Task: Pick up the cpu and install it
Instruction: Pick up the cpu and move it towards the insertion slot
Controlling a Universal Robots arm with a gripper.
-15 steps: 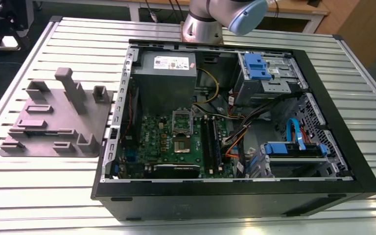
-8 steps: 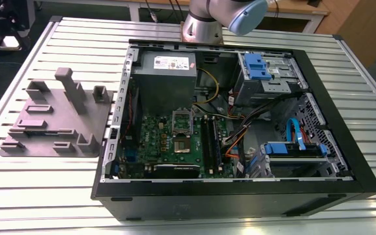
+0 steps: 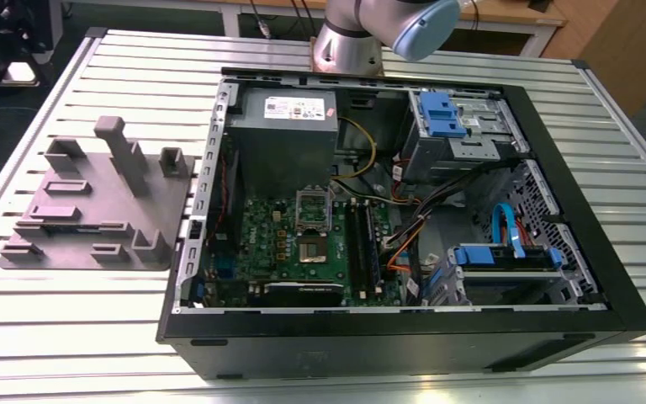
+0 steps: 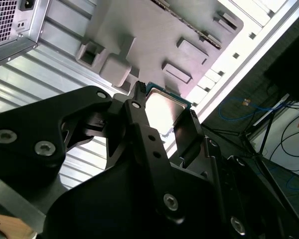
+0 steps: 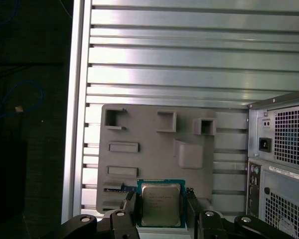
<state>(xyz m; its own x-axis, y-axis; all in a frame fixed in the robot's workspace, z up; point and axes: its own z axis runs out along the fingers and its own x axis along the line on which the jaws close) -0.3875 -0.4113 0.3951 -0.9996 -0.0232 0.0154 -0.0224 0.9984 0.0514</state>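
The cpu (image 5: 161,203), a small square chip with a silvery top and a green rim, sits between the two black fingers of my gripper (image 5: 161,208), which is shut on it. It hangs well above the grey fixture tray (image 5: 154,149). In the second wrist view the cpu (image 4: 164,112) shows edge-on between the fingertips (image 4: 139,99) of the gripper (image 4: 165,118). In the exterior view the open computer case holds the green motherboard (image 3: 300,248) with its silver socket frame (image 3: 314,210). The arm's base (image 3: 352,42) rises behind the case.
The grey fixture tray (image 3: 98,202) with upright pegs lies on the slatted metal table (image 3: 76,320) at the exterior view's left of the case. Inside the case are a grey power supply (image 3: 283,118), blue drive brackets (image 3: 441,114) and loose cables (image 3: 413,227). The case's rear panel (image 5: 281,159) stands beside the tray.
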